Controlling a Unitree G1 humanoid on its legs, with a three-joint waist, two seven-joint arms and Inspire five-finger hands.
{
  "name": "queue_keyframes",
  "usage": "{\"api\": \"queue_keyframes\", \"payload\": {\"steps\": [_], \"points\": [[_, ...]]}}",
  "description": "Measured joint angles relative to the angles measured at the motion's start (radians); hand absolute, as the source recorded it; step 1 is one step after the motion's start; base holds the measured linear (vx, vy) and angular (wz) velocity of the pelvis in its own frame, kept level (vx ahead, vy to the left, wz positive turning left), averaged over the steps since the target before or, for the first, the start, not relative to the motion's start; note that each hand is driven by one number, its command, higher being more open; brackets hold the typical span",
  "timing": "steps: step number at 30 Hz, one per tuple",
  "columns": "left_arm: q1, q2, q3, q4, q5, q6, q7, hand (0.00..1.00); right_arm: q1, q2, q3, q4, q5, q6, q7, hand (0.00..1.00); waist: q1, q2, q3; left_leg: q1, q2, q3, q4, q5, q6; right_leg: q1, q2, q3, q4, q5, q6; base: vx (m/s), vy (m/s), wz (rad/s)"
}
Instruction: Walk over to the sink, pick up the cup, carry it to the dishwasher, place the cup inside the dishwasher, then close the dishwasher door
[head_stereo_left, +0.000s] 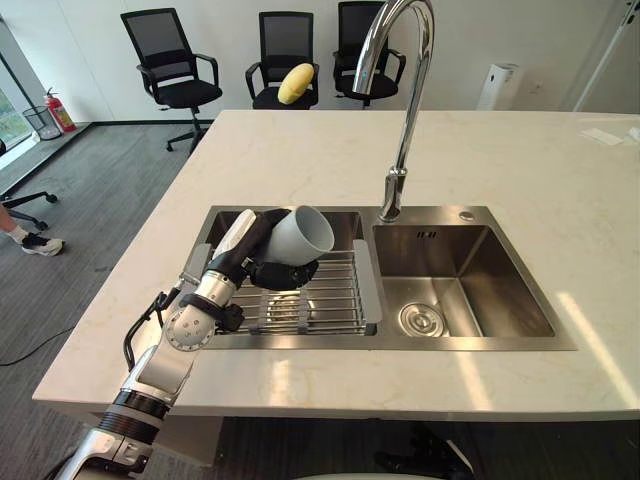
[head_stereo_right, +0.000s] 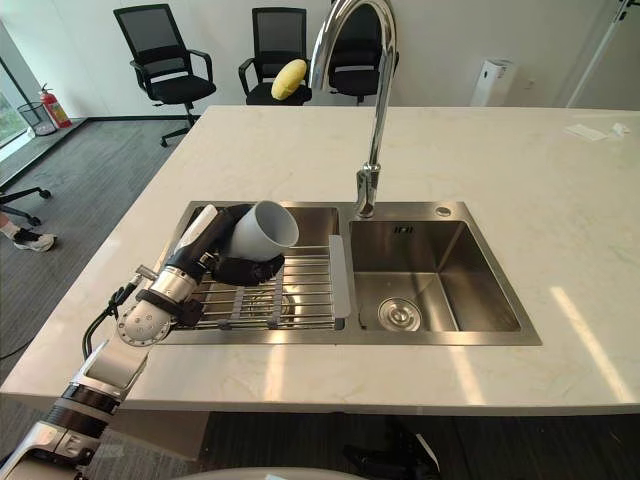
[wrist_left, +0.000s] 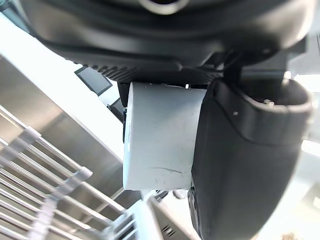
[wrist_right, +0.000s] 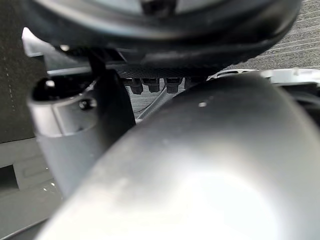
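Observation:
A pale grey cup (head_stereo_left: 302, 232) is in my left hand (head_stereo_left: 252, 255), tilted with its mouth facing up and to the right. It hangs over the back left part of the wire rack (head_stereo_left: 325, 300) in the left basin of the steel sink (head_stereo_left: 470, 275). In the left wrist view the cup's wall (wrist_left: 160, 135) lies against the palm, with the dark thumb (wrist_left: 240, 165) curled across it. My right hand (wrist_right: 75, 140) shows close up in its wrist view, with its fingers hidden.
A tall curved faucet (head_stereo_left: 405, 130) rises between the basins. The sink is set in a wide pale stone counter (head_stereo_left: 520, 170). Behind it stand black office chairs (head_stereo_left: 175, 70), one bearing a yellow object (head_stereo_left: 295, 83). A person's shoe (head_stereo_left: 40, 243) rests on the floor at left.

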Motion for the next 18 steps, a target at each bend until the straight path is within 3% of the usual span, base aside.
{"api": "queue_keyframes", "payload": {"steps": [10,18], "points": [[0.141,-0.12,0.066,-0.034,-0.254,-0.07,-0.022,0.0,-0.019,0.006,0.0,0.021,0.0,-0.002,-0.04,1.0,0.006,-0.011,0.008,-0.001,-0.001,-0.013,-0.002,-0.001,0.003,0.015,0.001,-0.013,-0.019,0.003,0.001,0.01,-0.002,0.04],[0.255,-0.196,0.104,-0.079,-0.437,-0.096,-0.095,0.0,-0.027,0.007,0.0,0.026,0.018,-0.002,-0.063,1.0,0.008,-0.01,0.01,-0.005,-0.002,-0.013,-0.002,-0.004,0.008,0.015,0.003,-0.012,-0.032,0.008,0.003,0.0,0.0,0.0]]}}
